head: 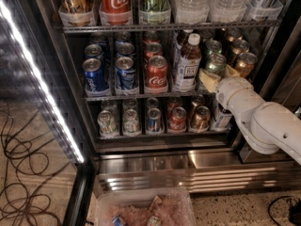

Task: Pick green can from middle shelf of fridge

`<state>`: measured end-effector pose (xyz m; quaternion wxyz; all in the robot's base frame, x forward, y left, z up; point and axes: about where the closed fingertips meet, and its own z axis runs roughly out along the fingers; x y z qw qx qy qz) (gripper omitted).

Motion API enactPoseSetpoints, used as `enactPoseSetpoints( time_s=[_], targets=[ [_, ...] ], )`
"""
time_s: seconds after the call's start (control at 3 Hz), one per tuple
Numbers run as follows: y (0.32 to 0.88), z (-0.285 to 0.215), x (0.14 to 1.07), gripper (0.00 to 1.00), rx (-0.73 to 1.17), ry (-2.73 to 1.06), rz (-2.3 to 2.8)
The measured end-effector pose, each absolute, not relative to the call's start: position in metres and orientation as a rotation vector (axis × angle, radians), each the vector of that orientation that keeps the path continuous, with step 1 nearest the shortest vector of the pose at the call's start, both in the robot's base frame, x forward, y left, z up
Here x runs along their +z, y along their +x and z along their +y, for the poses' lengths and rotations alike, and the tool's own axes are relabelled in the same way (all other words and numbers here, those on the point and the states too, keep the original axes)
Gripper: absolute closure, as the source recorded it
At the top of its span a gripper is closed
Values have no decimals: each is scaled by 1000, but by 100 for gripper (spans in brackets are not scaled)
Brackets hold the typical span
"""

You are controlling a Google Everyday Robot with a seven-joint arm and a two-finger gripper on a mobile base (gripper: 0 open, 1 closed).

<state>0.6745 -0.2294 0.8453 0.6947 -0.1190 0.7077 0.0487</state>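
Note:
The green can [215, 63] stands at the front of the middle shelf [141, 97] of the fridge [141, 166], right of a brown drink bottle [188, 60] and left of bronze cans [245, 63]. More green cans stand behind it. My gripper [217, 77] is at the green can's lower front, right up against it, at the end of the white arm [263, 119] that reaches in from the lower right. The arm hides the can's lower part.
Blue cans [95, 74] and a red Coke can [156, 72] fill the shelf's left. Tall cans and water bottles [190, 1] stand above, mixed cans [155, 119] below. The open glass door's light strip [37, 79] is left. Cables [23, 164] lie on the floor; a plastic bin [146, 208] is below.

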Motion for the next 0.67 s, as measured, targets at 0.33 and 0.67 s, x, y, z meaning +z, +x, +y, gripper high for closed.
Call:
enactPoseSetpoints(
  time_s=[0.33,0.67],
  targets=[
    [670,-231,848,96,118,-269,1589],
    [667,-234,855,100,121,-262,1586]
  ],
)
